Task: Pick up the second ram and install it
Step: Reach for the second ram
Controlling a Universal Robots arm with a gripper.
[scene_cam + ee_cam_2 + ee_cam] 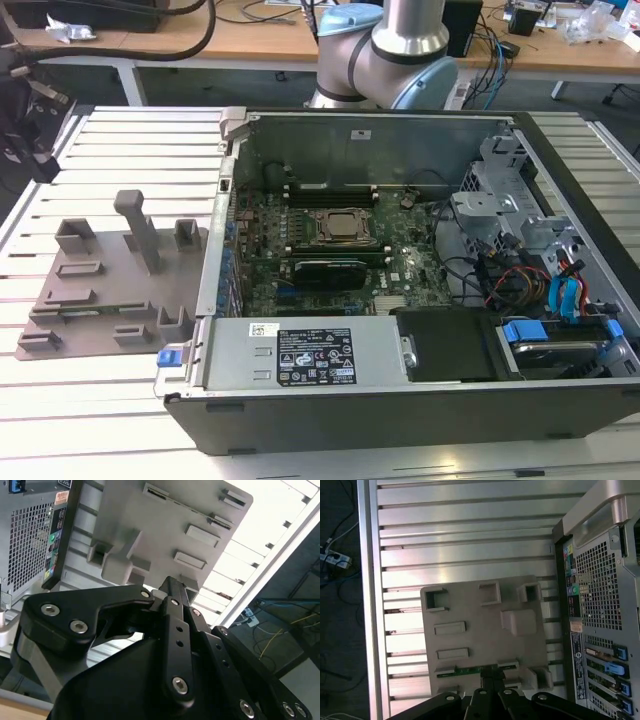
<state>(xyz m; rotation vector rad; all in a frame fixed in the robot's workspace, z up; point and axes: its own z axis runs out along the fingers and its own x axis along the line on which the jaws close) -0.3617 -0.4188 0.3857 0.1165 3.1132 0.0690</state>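
Slatted table (100,430), grey tray (480,615) holding second ram (467,670), tool (491,674) above

An open computer case (400,420) lies on its side on a slatted metal table (110,420). Inside the case a CPU socket (340,227) sits mid-board. A labelled power supply (240,350) runs along its front wall, and coloured cables (560,300) crowd the end at the exterior view's right. Just beside the case, at the exterior view's left, lies a grey tray (110,285) with raised holders and a taller post (140,230), probably upright. Beyond the case stands a wooden desk (260,40).
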